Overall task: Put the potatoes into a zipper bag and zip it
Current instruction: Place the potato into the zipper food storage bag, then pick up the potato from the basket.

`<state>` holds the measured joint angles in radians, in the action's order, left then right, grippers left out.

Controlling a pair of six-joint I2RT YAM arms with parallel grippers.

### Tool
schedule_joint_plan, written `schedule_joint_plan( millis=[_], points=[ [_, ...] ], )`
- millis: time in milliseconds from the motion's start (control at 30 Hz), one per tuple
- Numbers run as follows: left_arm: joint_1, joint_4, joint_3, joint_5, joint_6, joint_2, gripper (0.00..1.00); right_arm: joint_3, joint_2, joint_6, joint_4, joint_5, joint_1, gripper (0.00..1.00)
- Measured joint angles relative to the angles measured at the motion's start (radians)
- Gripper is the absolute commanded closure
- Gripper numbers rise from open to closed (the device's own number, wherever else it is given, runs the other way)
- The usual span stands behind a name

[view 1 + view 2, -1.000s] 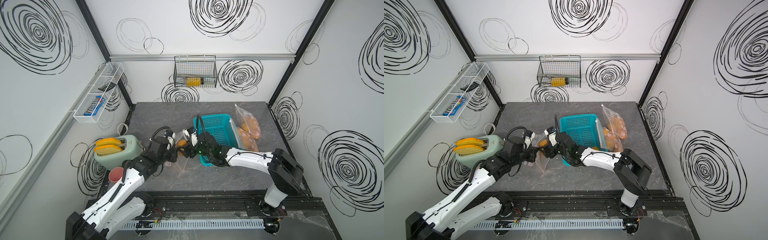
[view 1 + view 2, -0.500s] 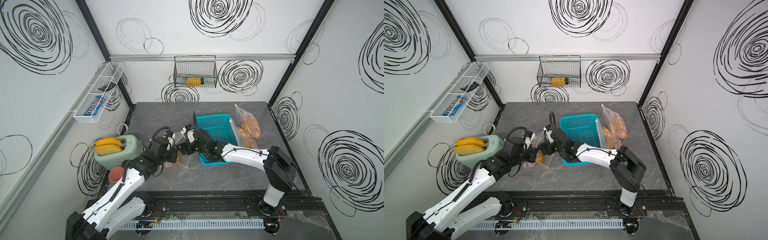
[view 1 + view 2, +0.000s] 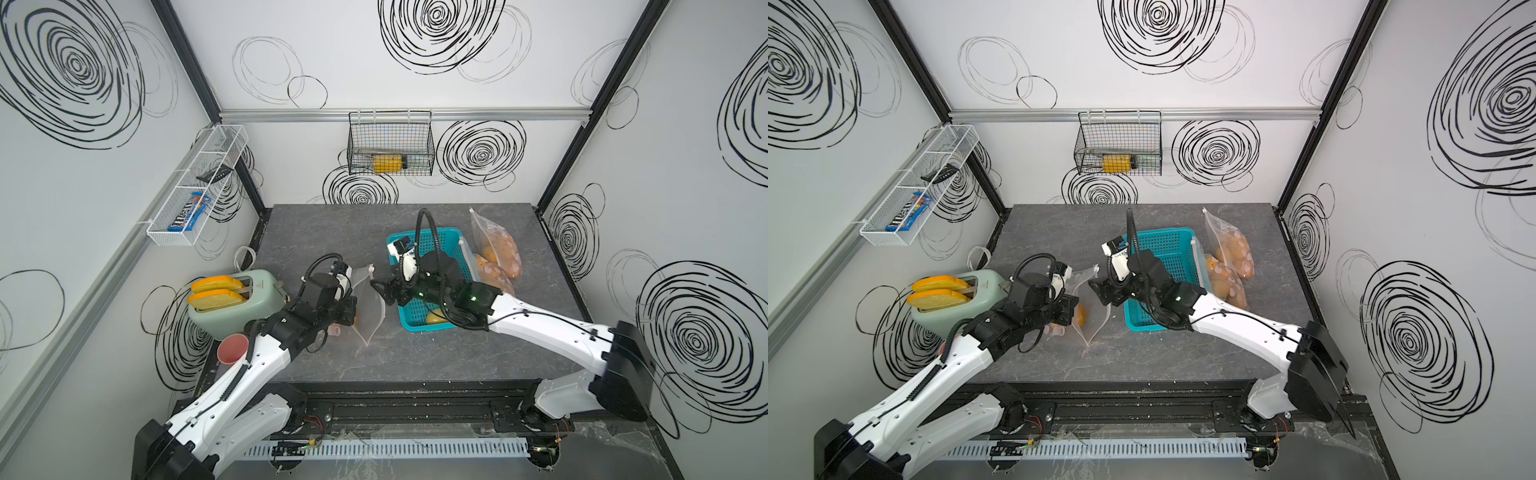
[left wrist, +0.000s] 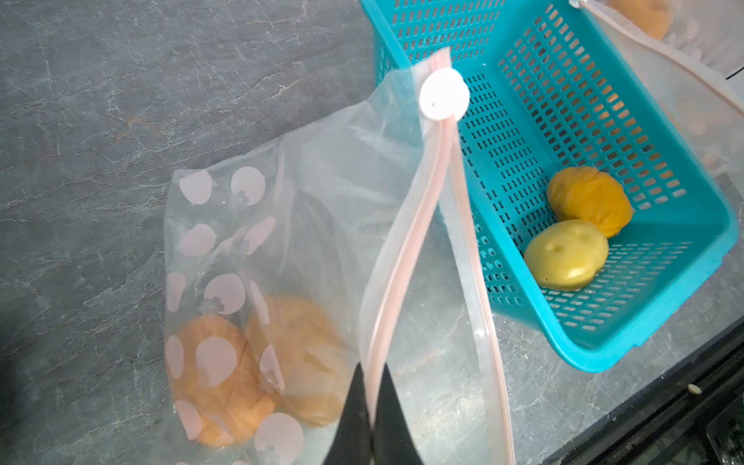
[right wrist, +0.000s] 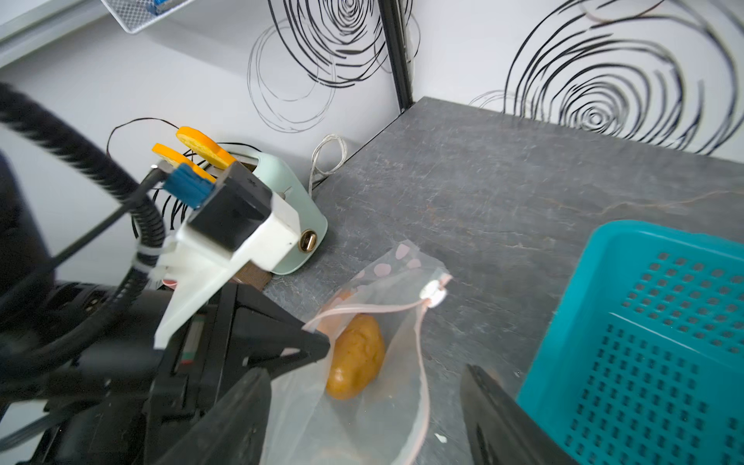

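The right pincer [image 5: 363,370] is wide open, with its two dark fingers [image 5: 225,418] far apart. Call straight ahead of it twelve o'clock. The clear zipper bag [image 5: 306,418] with pink dots lies at twelve on the gray tabletop [image 5: 523,181], and its mouth is open. Two brown potatoes sit inside. The white slider [image 5: 432,296] is at the far end of the pink zip. At ten o'clock the left pincer [image 5: 316,345] pinches the bag's rim, closed tight. A blue-green basket [image 5: 644,322] stands at two o'clock. A pale green toaster [image 5: 294,189] with two orange toast slices [image 5: 201,147] is at eleven.
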<state>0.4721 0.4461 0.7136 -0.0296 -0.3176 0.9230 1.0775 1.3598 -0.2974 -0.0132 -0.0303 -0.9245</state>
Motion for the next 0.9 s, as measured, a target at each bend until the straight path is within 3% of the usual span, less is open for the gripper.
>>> schedule_joint_plan(
  millis=[167, 300, 567, 767, 900],
  points=[
    [0.0, 0.0, 0.0, 0.0, 0.0, 0.005, 1.0, -0.041, -0.143, 0.077, 0.122, -0.002, 0.114, 0.23],
    [-0.002, 0.0, 0.0, -0.005, 0.0, 0.005, 1.0, -0.059, -0.192, 0.193, 0.222, 0.003, 0.142, 0.23],
    [-0.01, 0.0, 0.0, -0.034, 0.0, 0.007, 1.0, -0.013, -0.145, 0.446, 0.428, 0.055, 0.137, 0.23],
    [-0.007, 0.0, 0.0, -0.037, 0.0, 0.008, 1.0, 0.019, -0.08, 0.632, 0.515, 0.213, 0.144, 0.26],
    [0.005, 0.0, 0.0, -0.035, 0.0, 0.008, 1.0, 0.095, -0.006, 0.725, 0.603, 0.205, 0.162, 0.26]
  ],
)
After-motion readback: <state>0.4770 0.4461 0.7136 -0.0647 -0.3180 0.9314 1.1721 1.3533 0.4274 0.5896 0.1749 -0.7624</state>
